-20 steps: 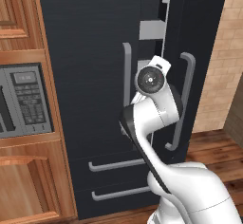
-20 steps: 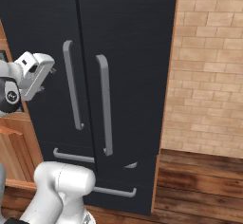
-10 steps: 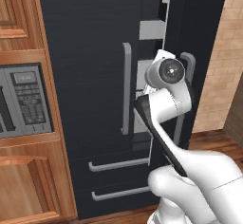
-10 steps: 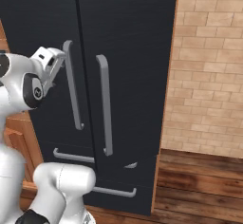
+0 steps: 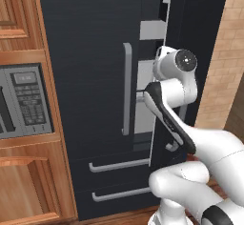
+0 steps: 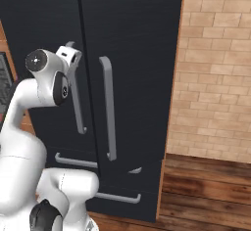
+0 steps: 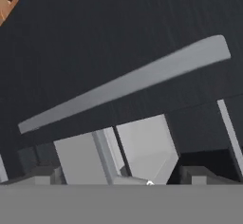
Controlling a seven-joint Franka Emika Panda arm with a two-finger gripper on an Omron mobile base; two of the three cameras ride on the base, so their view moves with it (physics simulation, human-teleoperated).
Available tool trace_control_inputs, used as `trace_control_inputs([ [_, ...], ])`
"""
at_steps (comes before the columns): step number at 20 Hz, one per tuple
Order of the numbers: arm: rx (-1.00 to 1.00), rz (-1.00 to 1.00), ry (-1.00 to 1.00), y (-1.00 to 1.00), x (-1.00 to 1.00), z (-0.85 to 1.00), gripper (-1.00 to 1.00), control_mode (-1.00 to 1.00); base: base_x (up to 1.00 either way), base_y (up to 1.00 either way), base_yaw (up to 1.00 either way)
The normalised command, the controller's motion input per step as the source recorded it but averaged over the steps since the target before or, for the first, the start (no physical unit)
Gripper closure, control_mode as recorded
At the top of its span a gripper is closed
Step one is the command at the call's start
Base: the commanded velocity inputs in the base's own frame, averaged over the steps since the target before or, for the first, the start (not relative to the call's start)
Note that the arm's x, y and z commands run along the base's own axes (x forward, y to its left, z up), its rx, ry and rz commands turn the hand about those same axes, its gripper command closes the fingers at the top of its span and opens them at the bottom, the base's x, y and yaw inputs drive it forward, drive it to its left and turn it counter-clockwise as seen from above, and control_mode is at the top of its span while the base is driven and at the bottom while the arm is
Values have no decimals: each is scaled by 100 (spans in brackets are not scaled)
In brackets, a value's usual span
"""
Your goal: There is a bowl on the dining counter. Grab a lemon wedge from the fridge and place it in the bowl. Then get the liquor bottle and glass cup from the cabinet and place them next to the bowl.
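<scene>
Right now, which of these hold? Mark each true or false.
1. The fridge is black with grey bar handles. True.
2. The fingers are shut on a lemon wedge. False: they stand wide apart and hold no wedge.
3. A microwave sits in the wooden cabinetry left of the fridge. True.
4. The wall to the right of the fridge is white tile. False: it is a brick wall.
</scene>
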Motion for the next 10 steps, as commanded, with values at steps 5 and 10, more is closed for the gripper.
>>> trace_control_inputs([
  [5,-19,-12,1,0,22,0,-100,-100,0,0,0],
  [10,-16,-18,0,-2,8,0,-100,-100,0,0,0],
])
